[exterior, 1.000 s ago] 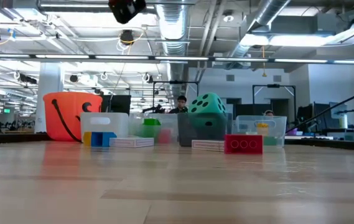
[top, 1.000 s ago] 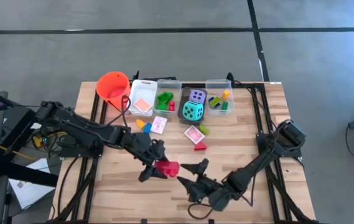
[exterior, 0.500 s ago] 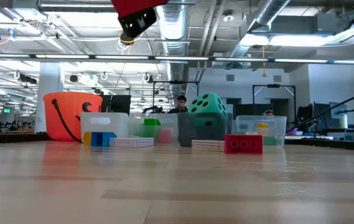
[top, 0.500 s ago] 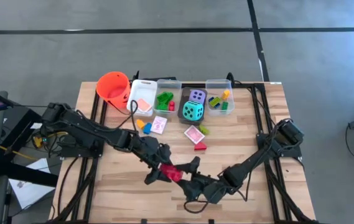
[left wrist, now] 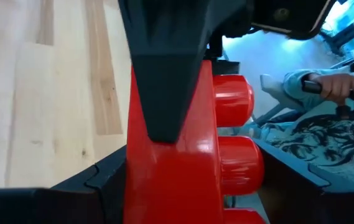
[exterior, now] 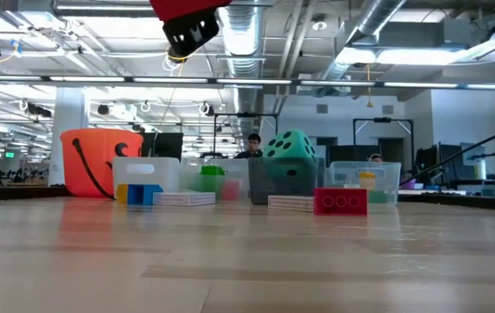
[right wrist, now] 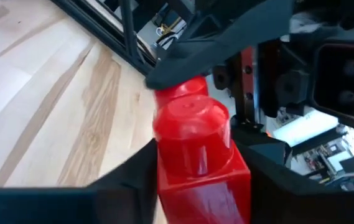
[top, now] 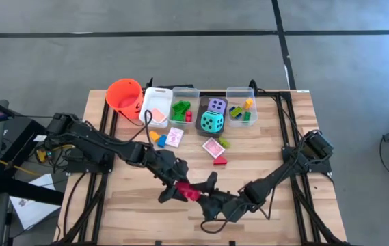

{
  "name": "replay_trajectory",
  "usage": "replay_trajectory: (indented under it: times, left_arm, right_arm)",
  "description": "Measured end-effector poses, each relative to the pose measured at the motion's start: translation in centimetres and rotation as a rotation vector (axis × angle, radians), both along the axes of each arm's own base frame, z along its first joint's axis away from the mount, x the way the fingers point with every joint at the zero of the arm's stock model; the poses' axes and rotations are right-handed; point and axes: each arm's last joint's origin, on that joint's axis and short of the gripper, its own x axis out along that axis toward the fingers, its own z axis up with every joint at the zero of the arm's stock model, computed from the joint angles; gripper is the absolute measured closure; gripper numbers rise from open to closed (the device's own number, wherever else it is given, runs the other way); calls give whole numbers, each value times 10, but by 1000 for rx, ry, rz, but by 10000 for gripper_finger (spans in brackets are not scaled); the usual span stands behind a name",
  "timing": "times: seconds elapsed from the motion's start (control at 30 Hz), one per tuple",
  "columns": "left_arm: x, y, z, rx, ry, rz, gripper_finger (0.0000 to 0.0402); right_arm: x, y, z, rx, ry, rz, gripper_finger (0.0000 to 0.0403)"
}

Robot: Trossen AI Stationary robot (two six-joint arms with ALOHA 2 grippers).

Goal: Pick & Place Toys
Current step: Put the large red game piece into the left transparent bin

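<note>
One red brick (top: pixel 186 190) above near table, clamped by left gripper (top: pixel 175 189), right gripper (top: pixel 206 194) fingers either side, grip unclear, two dice (top: pixel 212 123) far.

Red studded brick (top: pixel 184 189) between my dark fingers. Orange bucket (top: pixel 124 95). Teal die (top: pixel 212 122) with black dots, purple die (top: pixel 216 104). Pink-white cards (top: pixel 212 147). Green bricks (top: pixel 180 108), light wood table (top: pixel 132 213).

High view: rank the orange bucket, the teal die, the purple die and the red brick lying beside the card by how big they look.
1. Orange bucket
2. Teal die
3. Purple die, partly hidden behind the teal die, so unsure
4. Red brick
</note>
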Motion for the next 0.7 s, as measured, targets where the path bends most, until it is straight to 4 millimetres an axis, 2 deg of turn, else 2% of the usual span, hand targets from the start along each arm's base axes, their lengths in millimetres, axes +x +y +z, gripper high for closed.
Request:
replay_trajectory:
  times: [0.07, 0.23, 0.33, 0.53, 0.7]
  left_arm:
    - [0, 0, 0, -13, 3, -5, 142]
    - [1, 3, 1, -3, -7, 5, 129]
    - [1, 13, 4, 24, -11, 32, 110]
    - [-25, 46, 21, 109, 68, 83, 86]
    - [-50, 68, 43, 230, 30, 228, 83]
  right_arm:
    - [0, 0, 0, -12, 4, 2, 270]
    - [-1, 1, 0, -15, -6, -32, 269]
    - [-5, 2, 1, -20, -33, -111, 269]
    - [-16, 9, 3, -88, -69, -269, 269]
    - [-32, 3, 22, -47, -132, -403, 269]
